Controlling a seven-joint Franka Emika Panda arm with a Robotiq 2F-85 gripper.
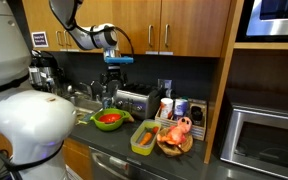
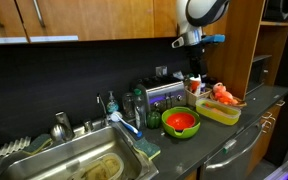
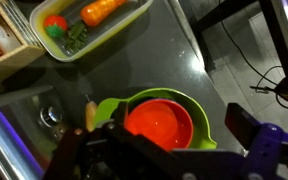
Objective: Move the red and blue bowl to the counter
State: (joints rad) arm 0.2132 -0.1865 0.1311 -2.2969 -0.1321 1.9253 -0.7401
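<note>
The red and blue bowl (image 1: 108, 119) sits nested inside the larger lime-green bowl (image 1: 96, 123) on the dark counter (image 1: 109, 142). Both exterior views show this; in an exterior view the red and blue bowl (image 2: 181, 121) rests in the green bowl (image 2: 182, 132) on the counter (image 2: 229, 135). My gripper (image 1: 114, 70) hangs well above the bowls, open and empty, and it also shows in an exterior view (image 2: 190, 46). In the wrist view the red and blue bowl (image 3: 159, 123) lies in the green bowl (image 3: 202, 118), directly below my spread fingers (image 3: 179, 135).
A rectangular green tray (image 1: 143, 138) of toy vegetables and a wooden dish with a toy (image 1: 176, 137) stand beside the bowls. A toaster (image 2: 164, 95) stands at the back wall. The sink (image 2: 79, 160) and faucet lie to one side. A microwave (image 1: 266, 140) sits in the shelf.
</note>
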